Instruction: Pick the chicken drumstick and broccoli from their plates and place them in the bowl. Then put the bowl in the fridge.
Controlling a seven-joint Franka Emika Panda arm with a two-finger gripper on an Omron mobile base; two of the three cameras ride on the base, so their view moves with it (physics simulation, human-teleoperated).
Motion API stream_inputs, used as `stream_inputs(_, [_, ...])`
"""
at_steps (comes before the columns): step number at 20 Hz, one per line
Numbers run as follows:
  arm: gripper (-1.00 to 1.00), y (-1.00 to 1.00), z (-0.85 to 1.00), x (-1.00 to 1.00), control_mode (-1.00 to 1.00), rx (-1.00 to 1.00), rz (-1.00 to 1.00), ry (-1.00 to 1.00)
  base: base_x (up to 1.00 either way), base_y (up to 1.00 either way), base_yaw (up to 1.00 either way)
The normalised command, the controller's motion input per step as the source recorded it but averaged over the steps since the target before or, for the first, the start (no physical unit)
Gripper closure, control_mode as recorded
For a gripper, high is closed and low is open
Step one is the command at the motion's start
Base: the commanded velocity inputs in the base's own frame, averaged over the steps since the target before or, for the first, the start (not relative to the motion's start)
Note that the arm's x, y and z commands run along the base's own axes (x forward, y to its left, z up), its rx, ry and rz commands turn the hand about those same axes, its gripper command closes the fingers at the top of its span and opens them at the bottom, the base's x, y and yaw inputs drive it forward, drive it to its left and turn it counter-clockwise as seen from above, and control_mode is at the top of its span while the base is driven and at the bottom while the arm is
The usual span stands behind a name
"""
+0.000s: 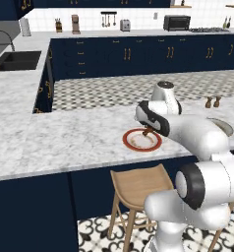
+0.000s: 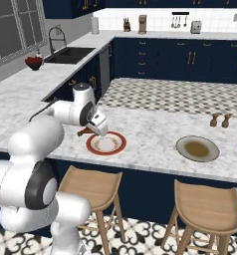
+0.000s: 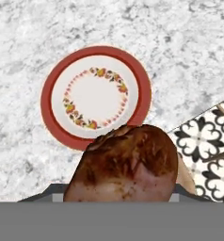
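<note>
Your gripper (image 1: 149, 130) hangs above the marble island counter (image 1: 65, 138), just over the near edge of the red-rimmed white plate (image 1: 141, 140), and it has the chicken drumstick (image 3: 125, 167) clamped between its fingers, jaws roughly half open around the meat. From the hand view you see the thick browned end of the drumstick close up, with the plate (image 3: 96, 96) below and beyond it; its white centre, ringed by a small flower pattern, is bare. From the right base view the drumstick (image 2: 84, 132) shows as a small brown shape sticking out from under the gripper (image 2: 93, 132) on the side towards the sink, lifted clear of the plate (image 2: 106, 143). Further along the same counter, well apart from the red plate, you have the grey plate with the olive-beige centre (image 2: 197, 149), and beyond that two small brown shakers (image 2: 220, 120) standing side by side. Two wooden stools (image 2: 93, 188) stand under the counter's near edge. The sink (image 2: 69, 54) lies on the left-hand run of counter by the window.
</note>
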Motion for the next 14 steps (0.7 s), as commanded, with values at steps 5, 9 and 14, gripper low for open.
stream_inputs(5, [1.0,0.1,0.86,-1.0,-1.0,0.06,-0.03,0.0,0.0,0.0,0.0])
stream_inputs(9, [1.0,0.14,0.75,-1.0,-1.0,0.02,-0.05,0.0,0.0,0.0,0.0])
stream_inputs(14, [1.0,0.29,0.14,-1.0,-1.0,-0.1,-0.06,0.0,0.0,0.0,0.0])
